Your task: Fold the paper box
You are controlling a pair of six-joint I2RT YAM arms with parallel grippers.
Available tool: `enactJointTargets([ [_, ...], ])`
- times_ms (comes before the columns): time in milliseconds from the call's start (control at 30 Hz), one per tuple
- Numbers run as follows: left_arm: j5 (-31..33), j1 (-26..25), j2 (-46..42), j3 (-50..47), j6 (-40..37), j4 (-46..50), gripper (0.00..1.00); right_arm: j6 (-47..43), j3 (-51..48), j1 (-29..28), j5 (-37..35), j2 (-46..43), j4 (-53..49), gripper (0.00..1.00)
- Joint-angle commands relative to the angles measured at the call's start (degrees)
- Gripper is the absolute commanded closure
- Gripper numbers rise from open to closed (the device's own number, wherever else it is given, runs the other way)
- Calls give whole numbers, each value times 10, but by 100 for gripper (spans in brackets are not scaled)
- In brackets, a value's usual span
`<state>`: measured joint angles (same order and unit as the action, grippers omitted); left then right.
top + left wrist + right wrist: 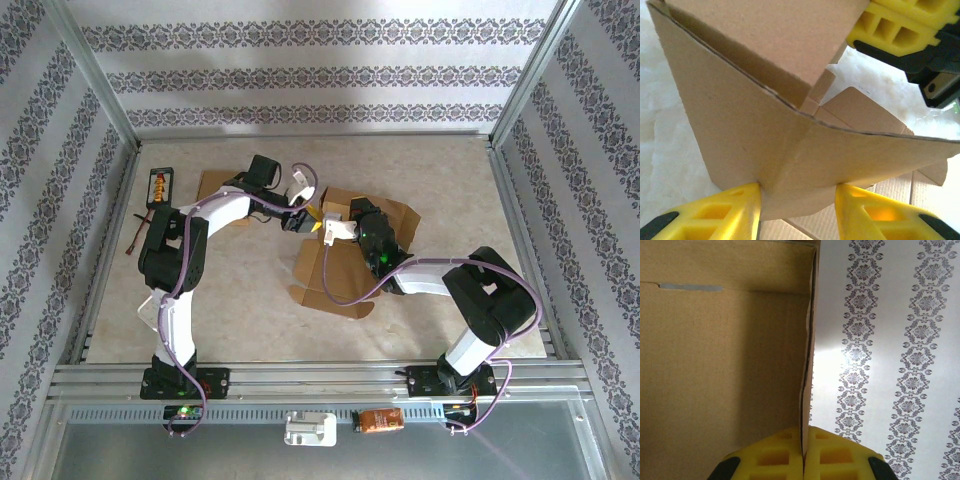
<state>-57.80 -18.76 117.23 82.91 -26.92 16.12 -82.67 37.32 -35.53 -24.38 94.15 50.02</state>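
Note:
The brown paper box (345,265) lies partly folded in the middle of the table, with flaps spread around it. My left gripper (303,222) reaches its left upper side. In the left wrist view a creased corner of the box (765,115) sits between the two yellow fingers (720,215), touching both, and my left gripper (797,200) is partly open around that fold. My right gripper (340,230) meets the box from the right. Its yellow fingers (775,460) pinch the edge of an upright box wall (725,365), with my right gripper (803,460) shut on it. The right gripper's fingers (900,27) also show at the top right of the left wrist view.
A second flat cardboard piece (214,184) lies at the back left beside a black device with orange buttons (160,186). Metal frame rails (300,378) and patterned walls enclose the table. An orange item (380,420) and a white part (310,430) sit below the near rail.

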Motion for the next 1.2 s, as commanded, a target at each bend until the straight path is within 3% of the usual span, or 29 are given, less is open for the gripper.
enactJointTargets([
  [0, 50, -22, 26, 10, 78, -70, 50, 11, -8, -13, 25, 4, -48, 100],
  [100, 83, -30, 32, -2, 109, -111, 32, 15, -8, -14, 23, 6, -55, 100],
  [167, 98, -34, 28, -19, 117, -140, 30, 23, -9, -14, 24, 4, -56, 100],
  [267, 109, -37, 23, -34, 134, -181, 40, 38, -8, -14, 29, -2, -66, 100],
  [367, 123, -40, 20, -43, 150, -213, 59, 43, -8, -15, 29, -4, -68, 100],
  [433, 140, -46, 19, -45, 159, -227, 66, 46, -8, -17, 29, -3, -68, 100],
  [633, 265, -82, 26, -43, 177, -241, 71, 76, -6, -27, 31, -6, -71, 100],
  [700, 285, -92, 26, -48, 176, -254, 55, 84, -8, -30, 31, -8, -71, 100],
  [733, 284, -95, 26, -53, 178, -267, 53, 86, -8, -31, 30, -8, -71, 100],
  [867, 288, -102, 27, -54, 189, -295, 69, 87, -10, -35, 26, -6, -71, 100],
  [1000, 365, -113, 32, -48, 199, -298, 97, 96, -10, -39, 24, -8, -71, 100],
  [1100, 480, -123, 37, -37, 208, -272, 100, 108, -11, -45, 19, -15, -71, 97],
  [1167, 504, -124, 37, -38, 209, -274, 87, 116, -14, -49, 21, -22, -87, 95],
])
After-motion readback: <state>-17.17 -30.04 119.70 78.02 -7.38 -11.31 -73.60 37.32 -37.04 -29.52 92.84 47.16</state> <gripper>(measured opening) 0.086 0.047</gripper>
